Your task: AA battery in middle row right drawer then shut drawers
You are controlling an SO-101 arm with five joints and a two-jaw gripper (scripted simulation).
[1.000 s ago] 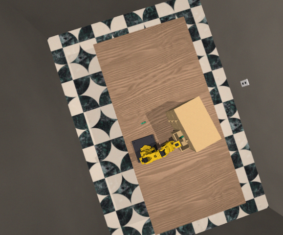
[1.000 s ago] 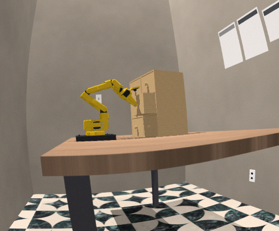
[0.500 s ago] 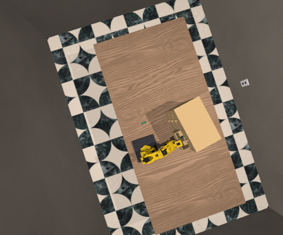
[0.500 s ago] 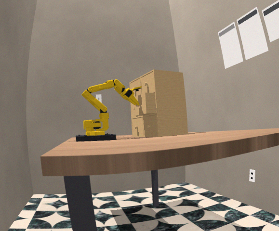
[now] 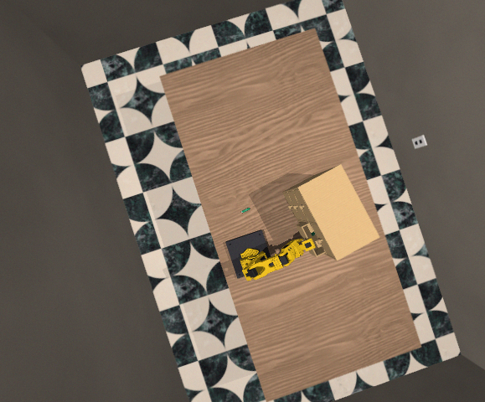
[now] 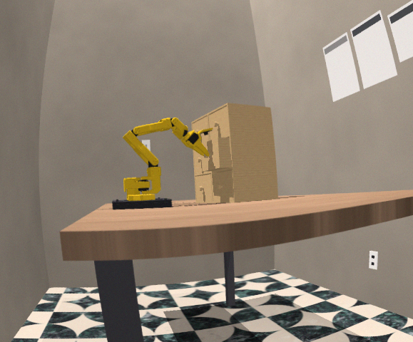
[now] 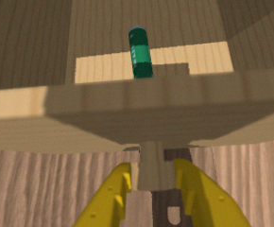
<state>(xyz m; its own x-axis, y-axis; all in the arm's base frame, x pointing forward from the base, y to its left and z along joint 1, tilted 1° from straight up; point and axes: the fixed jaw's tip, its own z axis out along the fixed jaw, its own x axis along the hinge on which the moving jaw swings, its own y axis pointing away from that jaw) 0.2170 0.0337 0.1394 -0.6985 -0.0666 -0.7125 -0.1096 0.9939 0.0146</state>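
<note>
The AA battery [image 7: 140, 53], a smooth green cylinder, already lay inside the open drawer [image 7: 142, 101] just ahead of the gripper [image 7: 152, 182], whose yellow jaws pinched the squarish wooden knob [image 7: 150, 165]. Judging by this, only shutting the drawer of the pale, grained chest [image 5: 337, 212] remained.

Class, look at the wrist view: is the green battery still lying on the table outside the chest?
No: the green battery lies inside the open drawer, whose knob the gripper is clamped on.
</note>
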